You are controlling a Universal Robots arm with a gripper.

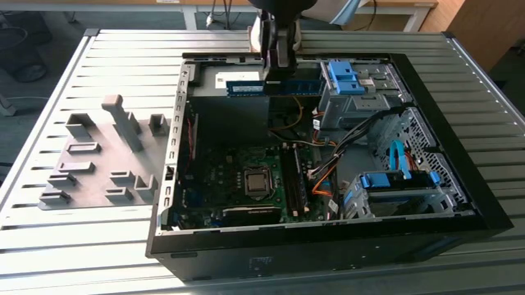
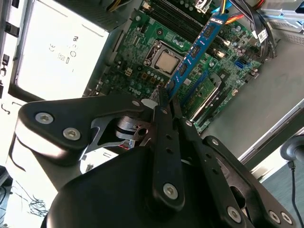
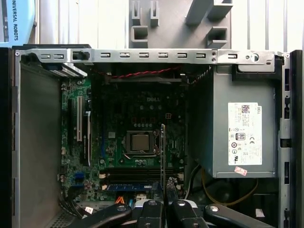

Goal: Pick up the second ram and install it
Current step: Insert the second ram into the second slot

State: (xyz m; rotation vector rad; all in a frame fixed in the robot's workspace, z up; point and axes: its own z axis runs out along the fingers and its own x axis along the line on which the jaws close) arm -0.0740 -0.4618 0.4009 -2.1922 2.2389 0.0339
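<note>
The second ram [image 1: 272, 87] is a long blue-teal stick that hangs level above the far part of the open computer case [image 1: 184, 123]. My gripper [image 1: 277, 75] is shut on its top edge near the middle. In the second wrist view the ram [image 2: 194, 50] runs out from my gripper [image 2: 166, 99] over the green motherboard [image 2: 142, 71]. In the first wrist view the ram [image 3: 163, 152] shows edge-on between the fingers of my gripper [image 3: 164, 191], above the dark memory slots [image 3: 128, 174] beside the processor [image 3: 141, 142].
The grey power supply [image 3: 242, 128] fills one end of the case. Drive cages with blue clips [image 1: 394, 184] and bundled cables [image 1: 328, 166] crowd the exterior view's right. A grey fixture plate with blocks [image 1: 98, 160] lies on the slatted table [image 1: 82, 246] at the exterior view's left.
</note>
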